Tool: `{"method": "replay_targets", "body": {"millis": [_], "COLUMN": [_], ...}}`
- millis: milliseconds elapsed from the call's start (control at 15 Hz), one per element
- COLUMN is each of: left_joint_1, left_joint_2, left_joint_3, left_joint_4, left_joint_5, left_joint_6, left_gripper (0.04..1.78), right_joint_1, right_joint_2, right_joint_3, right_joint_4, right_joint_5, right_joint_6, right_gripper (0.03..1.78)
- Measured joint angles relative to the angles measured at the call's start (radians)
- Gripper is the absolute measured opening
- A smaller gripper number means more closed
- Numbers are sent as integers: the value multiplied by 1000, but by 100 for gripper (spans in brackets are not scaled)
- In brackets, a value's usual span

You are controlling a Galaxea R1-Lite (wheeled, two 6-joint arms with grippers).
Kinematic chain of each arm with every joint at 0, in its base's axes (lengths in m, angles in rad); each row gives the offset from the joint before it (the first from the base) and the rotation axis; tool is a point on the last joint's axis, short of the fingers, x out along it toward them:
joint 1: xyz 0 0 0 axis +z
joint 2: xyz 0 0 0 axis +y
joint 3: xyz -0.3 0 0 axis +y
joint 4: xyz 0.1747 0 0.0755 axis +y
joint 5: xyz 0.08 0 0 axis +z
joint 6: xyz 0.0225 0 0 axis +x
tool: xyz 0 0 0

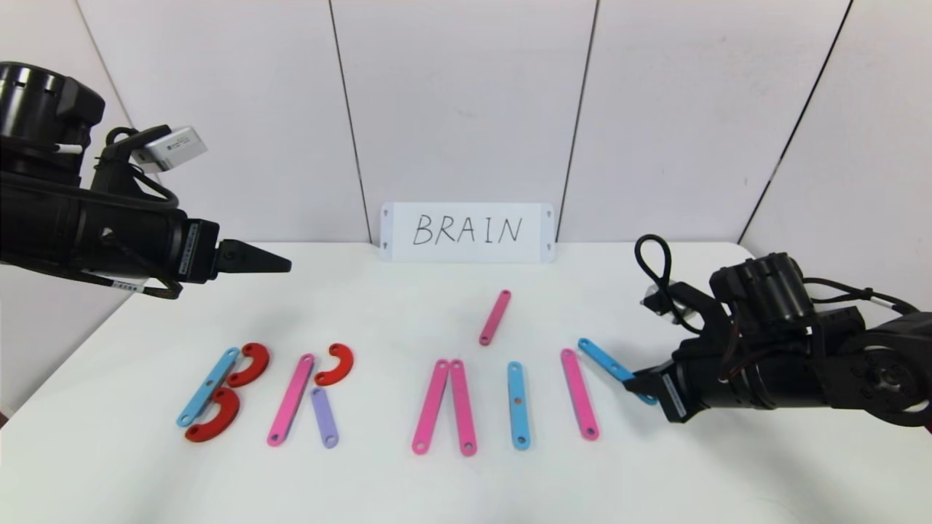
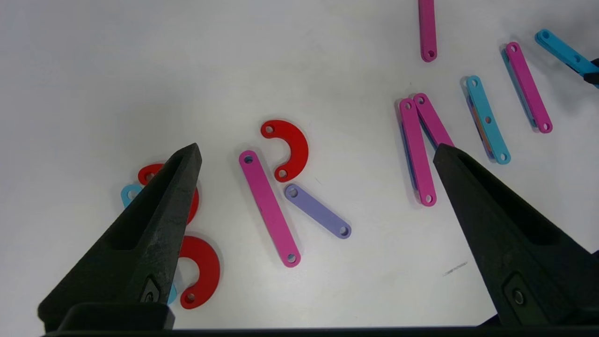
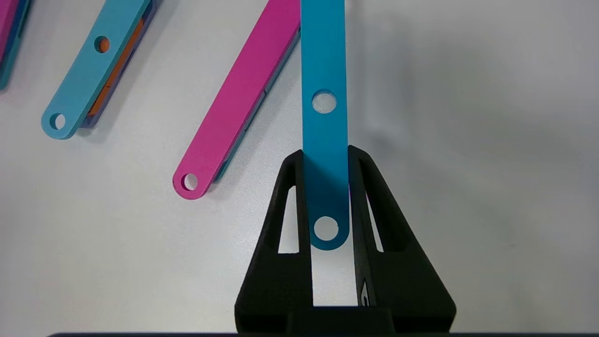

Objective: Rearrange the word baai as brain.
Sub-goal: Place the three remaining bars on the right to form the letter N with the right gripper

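Letters of coloured strips lie in a row on the white table (image 1: pixel 109 473) below the BRAIN card (image 1: pixel 467 232). The right gripper (image 1: pixel 632 381), low at the row's right end, pinches the blue strip (image 1: pixel 604 364) beside a pink strip (image 1: pixel 579 394). The left gripper (image 2: pixel 318 154) hovers spread wide, holding nothing, above the red curves (image 1: pixel 250 364).

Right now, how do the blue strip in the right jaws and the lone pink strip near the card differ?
The blue strip is clamped at one end by the right gripper; the pink strip lies free, untouched. Blue sits at the row's right end beside the N; pink lies behind the row. Both are flat, straight, holed strips.
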State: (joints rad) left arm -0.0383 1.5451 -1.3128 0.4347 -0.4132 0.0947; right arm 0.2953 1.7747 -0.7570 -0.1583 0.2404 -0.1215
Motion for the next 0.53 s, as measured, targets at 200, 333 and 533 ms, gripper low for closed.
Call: {"method": "replay_targets", "body": {"millis": [200,333,533], "left_joint_1": [0,0,0], "left_joint_2": [0,0,0], "left_joint_3": [0,0,0], "left_joint_4": [0,0,0], "left_joint_5": [-1,-1,-1], "left_joint_6": [0,0,0], "left_gripper": [173,173,173], "right_joint_1": [0,1,0], "right_joint_2": [22,35,52], "right_joint_3": [8,8,8], "right_joint_4": [-4,-10,-13], "right_joint_5": [-1,-1,-3], "right_joint_6": [0,0,1], "right_gripper": [27,27,27]}}
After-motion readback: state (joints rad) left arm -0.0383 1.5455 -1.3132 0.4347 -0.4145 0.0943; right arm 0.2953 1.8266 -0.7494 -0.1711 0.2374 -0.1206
